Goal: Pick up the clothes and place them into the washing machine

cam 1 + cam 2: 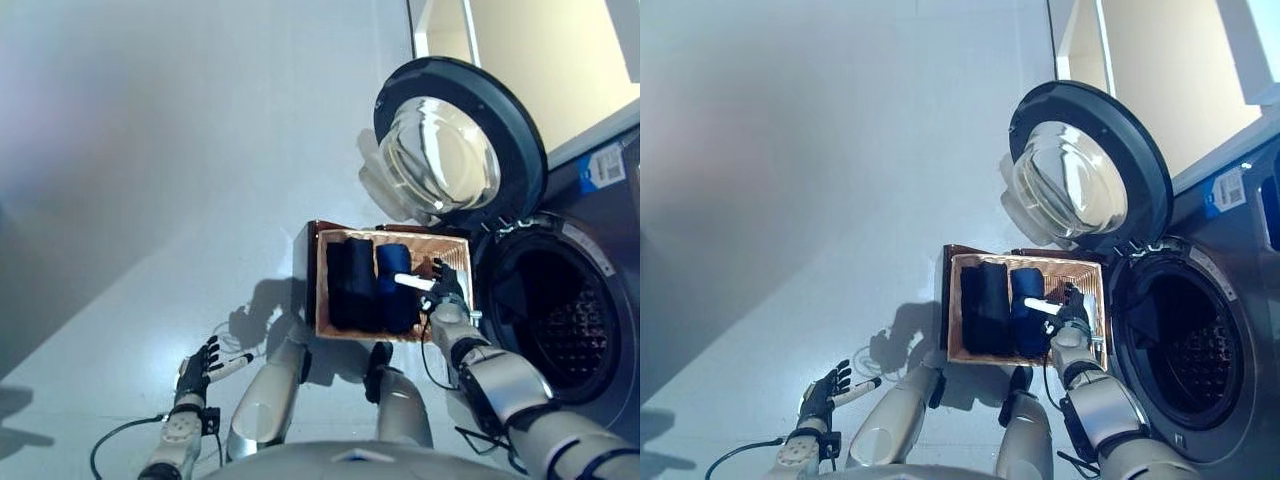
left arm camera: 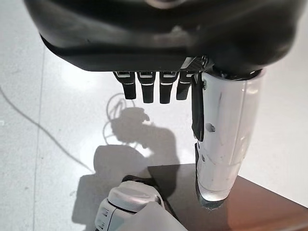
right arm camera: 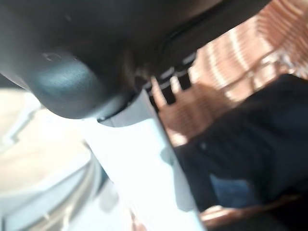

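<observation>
Ahead on your right stands the dark grey front-loading washing machine (image 1: 590,330), its drum mouth unobstructed and its round glass-windowed door (image 1: 455,150) swung wide, hanging over the far right corner of the basket. Broad pale grey floor (image 1: 150,150) lies open to your left and ahead. The brown woven rectangular basket (image 1: 1080,270) sits just beside the drum opening, nearly touching the machine's front. Inside it lie two rolled garments side by side — a black roll of clothing (image 1: 350,282) on the left, a dark blue roll of clothing (image 1: 396,290) touching it on the right. Your right hand (image 1: 445,285) is over the basket's right part, just beside the blue roll, fingers loosely extended, grasping nothing. Your left hand (image 1: 205,362) hangs low over bare floor, well apart — fingers relaxed, empty.
</observation>
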